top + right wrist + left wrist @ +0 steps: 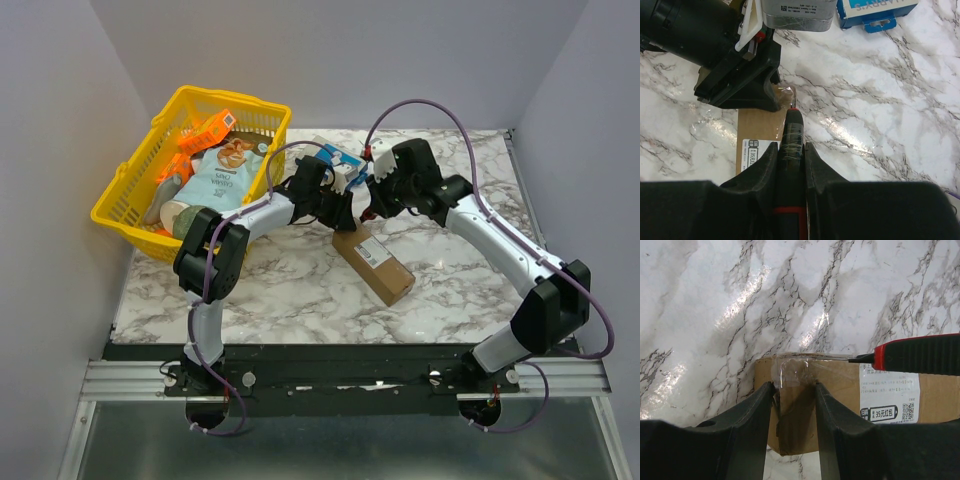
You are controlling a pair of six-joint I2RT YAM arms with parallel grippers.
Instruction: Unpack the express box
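Note:
The express box point(375, 262), a long brown carton with a white label point(889, 397), lies at an angle in the middle of the marble table point(280, 290). My left gripper point(794, 387) holds the box's taped end point(795, 372) between its fingers; it also shows in the right wrist view as my left gripper point(747, 90). My right gripper point(791, 147) is shut on a black and red knife point(792, 130). The knife's blade point(840, 357) lies along the far top edge of the box, at the clear tape.
A yellow basket point(215, 95) full of packets stands at the back left. A small blue-and-white box point(340, 165) lies just behind the grippers. Grey walls close in the table on three sides.

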